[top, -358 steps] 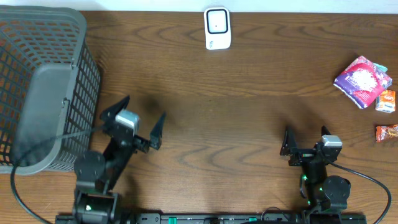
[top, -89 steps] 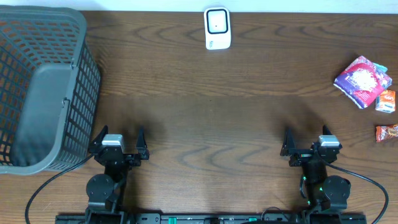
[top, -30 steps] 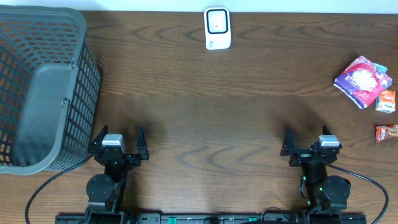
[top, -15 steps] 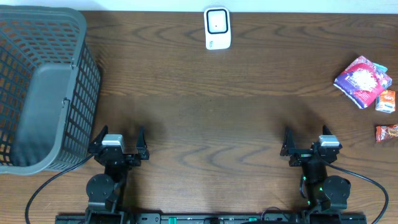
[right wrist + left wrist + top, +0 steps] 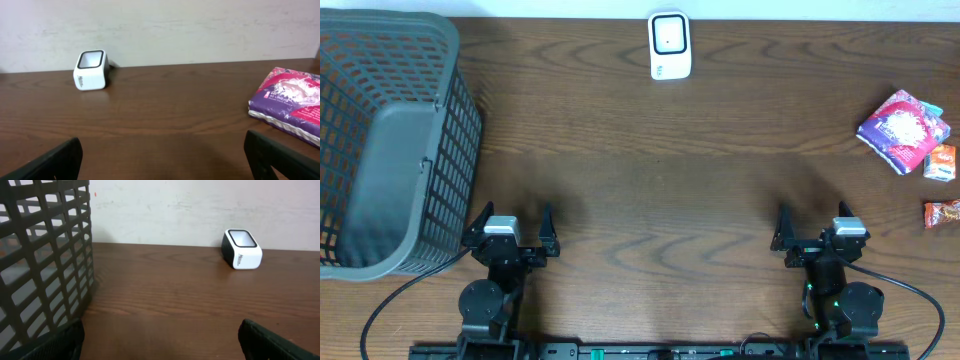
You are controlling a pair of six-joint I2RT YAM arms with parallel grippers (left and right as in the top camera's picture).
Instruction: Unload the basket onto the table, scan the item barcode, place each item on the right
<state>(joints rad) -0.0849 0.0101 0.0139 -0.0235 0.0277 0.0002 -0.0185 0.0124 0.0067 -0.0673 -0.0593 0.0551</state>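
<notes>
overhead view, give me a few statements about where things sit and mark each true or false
The left gripper and the right gripper are both open and empty. True.
The white scanner stands at the far edge of the table, the grey basket at its left end. True.
The purple packet lies at the right end, two small orange packets beside it. True.
The white scanner is inside the grey basket. False: it stands on the table, apart from it.
The right gripper touches the purple packet. False: bare wood lies between them.
The grey basket lies tipped over. False: it stands upright, mouth up.
</notes>
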